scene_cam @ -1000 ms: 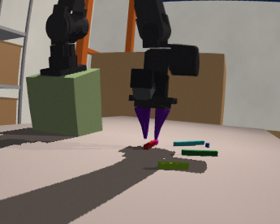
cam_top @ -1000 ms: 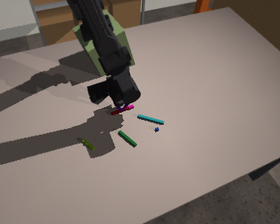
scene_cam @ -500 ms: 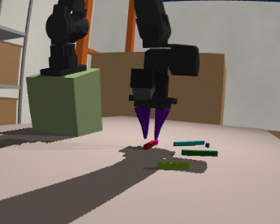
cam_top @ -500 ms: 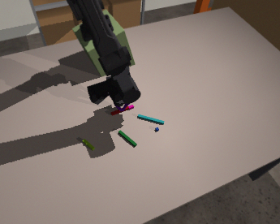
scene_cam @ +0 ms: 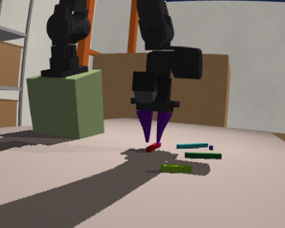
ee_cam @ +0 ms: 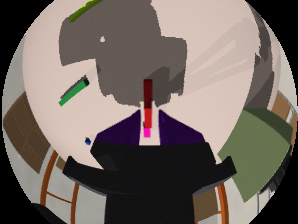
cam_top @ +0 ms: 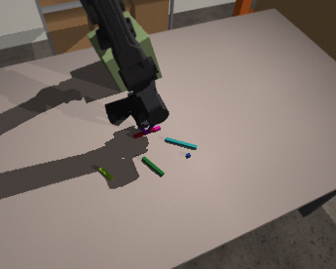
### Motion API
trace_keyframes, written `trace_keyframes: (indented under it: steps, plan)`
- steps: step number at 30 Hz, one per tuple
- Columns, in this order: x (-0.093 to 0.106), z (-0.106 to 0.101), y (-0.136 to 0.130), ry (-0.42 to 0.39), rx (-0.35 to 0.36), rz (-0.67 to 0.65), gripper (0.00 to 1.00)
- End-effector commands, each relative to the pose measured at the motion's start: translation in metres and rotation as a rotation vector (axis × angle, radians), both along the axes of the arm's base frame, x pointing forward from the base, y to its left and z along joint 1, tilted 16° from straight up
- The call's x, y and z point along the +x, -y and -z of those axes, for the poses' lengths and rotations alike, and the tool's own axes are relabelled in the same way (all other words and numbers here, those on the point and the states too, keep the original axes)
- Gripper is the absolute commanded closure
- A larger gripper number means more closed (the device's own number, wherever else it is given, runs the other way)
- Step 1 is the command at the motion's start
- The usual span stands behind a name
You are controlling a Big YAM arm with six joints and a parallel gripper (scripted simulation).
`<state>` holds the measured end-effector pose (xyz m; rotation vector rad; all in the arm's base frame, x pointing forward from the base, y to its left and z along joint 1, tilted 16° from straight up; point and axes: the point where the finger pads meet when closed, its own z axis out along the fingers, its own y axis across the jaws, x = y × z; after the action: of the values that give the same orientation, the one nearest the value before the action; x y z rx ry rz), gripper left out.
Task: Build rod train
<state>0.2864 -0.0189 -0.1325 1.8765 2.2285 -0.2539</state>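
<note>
A red rod (cam_top: pixel 139 134) and a short magenta rod (cam_top: pixel 155 129) lie flat on the table, end to end in one line. In the wrist view the magenta rod (ee_cam: pixel 147 131) sits straight at the near end of the red rod (ee_cam: pixel 148 99). My gripper (scene_cam: pixel 154 138) hangs point-down right over the red rod. Its purple fingers stand a little apart on either side of the rod. They look slightly wider than the rod and hold nothing. The red rod (scene_cam: pixel 151 148) is partly in the arm's shadow.
A turquoise rod (cam_top: pixel 180 143) and a tiny blue rod (cam_top: pixel 188 155) lie to the right. A green rod (cam_top: pixel 153 166) and a lime rod (cam_top: pixel 105 172) lie nearer the front. All are well apart from the red and magenta pair. The arm's green base block (cam_top: pixel 127 49) stands behind.
</note>
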Motion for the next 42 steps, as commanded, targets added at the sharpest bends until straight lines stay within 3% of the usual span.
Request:
trace_keyframes:
  steps: [1,9,11,13,17,20,42]
  plan:
    - [0.009,0.0,-0.003,0.025,0.001,-0.008,0.77]
    - [0.011,0.007,0.004,0.023,0.001,-0.001,0.77]
    - [0.021,0.0,0.003,0.057,0.004,-0.001,0.77]
    - [0.013,0.011,0.005,0.026,0.001,-0.001,0.77]
    - [0.013,0.013,0.005,0.025,0.001,-0.001,0.77]
    - [0.021,0.006,0.005,0.054,0.003,-0.001,0.77]
    - [0.02,0.008,0.004,0.048,0.003,-0.004,0.77]
